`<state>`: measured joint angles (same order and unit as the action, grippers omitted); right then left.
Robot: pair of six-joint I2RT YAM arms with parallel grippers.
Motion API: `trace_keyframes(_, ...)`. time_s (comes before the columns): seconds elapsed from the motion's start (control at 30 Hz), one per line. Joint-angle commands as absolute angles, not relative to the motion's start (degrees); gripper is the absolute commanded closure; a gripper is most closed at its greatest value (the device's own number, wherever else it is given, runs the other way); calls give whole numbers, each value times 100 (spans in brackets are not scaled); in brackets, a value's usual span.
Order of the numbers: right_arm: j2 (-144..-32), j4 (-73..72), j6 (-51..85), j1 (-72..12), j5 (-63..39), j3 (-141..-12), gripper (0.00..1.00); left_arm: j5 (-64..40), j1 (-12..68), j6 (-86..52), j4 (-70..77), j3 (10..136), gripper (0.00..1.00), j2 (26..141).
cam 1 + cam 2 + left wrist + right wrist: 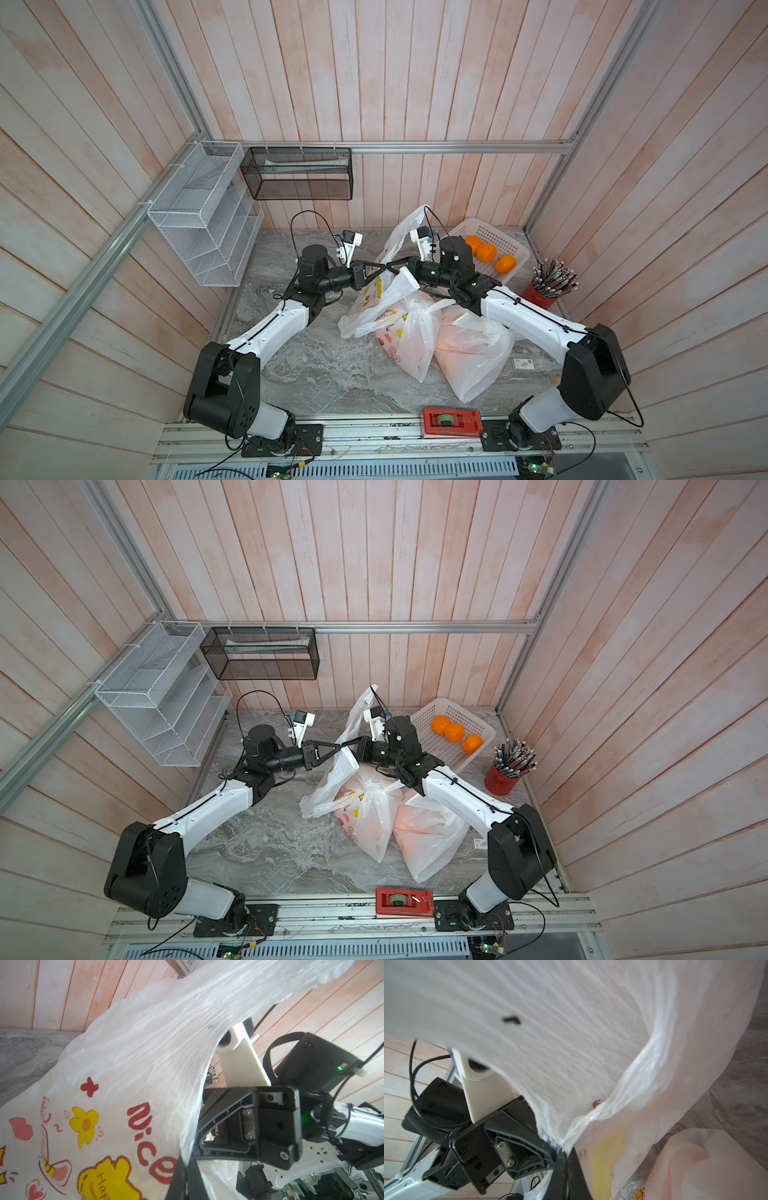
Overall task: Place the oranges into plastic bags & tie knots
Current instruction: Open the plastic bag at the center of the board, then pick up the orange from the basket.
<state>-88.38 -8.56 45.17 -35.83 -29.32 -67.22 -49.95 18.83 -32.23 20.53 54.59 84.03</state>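
In both top views my two arms meet tip to tip above the table's middle. My left gripper (381, 266) (337, 746) (186, 1164) and right gripper (392, 265) (346, 744) (566, 1153) are each shut on the thin film of a printed white plastic bag (365, 307) (116, 1093) (571, 1028). The bag hangs below them, and one handle strap (409, 224) rises behind them. Two filled bags lie in front: a printed one (409, 345) gathered into a bunch at its top, and a plain one (473, 353). Three oranges (486, 252) (454, 732) sit in the white basket (498, 235).
A white wire rack (199, 216) and a black mesh basket (297, 174) hang on the walls at the back left. A red cup of pens (544, 286) stands at the right edge. A red tape dispenser (451, 422) sits on the front rail, with a small card (523, 364) nearby.
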Motion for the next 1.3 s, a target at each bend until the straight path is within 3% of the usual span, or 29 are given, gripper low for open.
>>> trace_keyframes(0.0,-8584,-770,4415,-3544,-2843,-6615,85,-4578,1874,-3173,1986,5614,100,8230)
trace_keyframes(0.1,-8460,-722,4426,-3502,-2764,-6515,80,-4237,1843,-3198,1854,5609,100,8153)
trace_keyframes(0.37,-8476,-518,4355,-3472,-2601,-6375,83,-3787,1775,-3261,1806,5519,100,7892)
trace_keyframes(0.57,-8310,-369,4245,-3026,-2633,-6212,81,-3101,1735,-2987,462,5939,100,7641)
trace_keyframes(0.83,-7420,257,3443,-2341,-2487,-6204,35,-2769,1523,-3139,-1087,6664,100,7756)
trace_keyframes(1.03,-7304,1122,2695,-1217,-1942,-6158,22,-3054,1246,-3578,-1272,6780,100,7812)
trace_keyframes(1.27,-8750,2033,1492,-665,-577,-7026,8,-3261,1235,-3574,-1283,6821,100,7907)
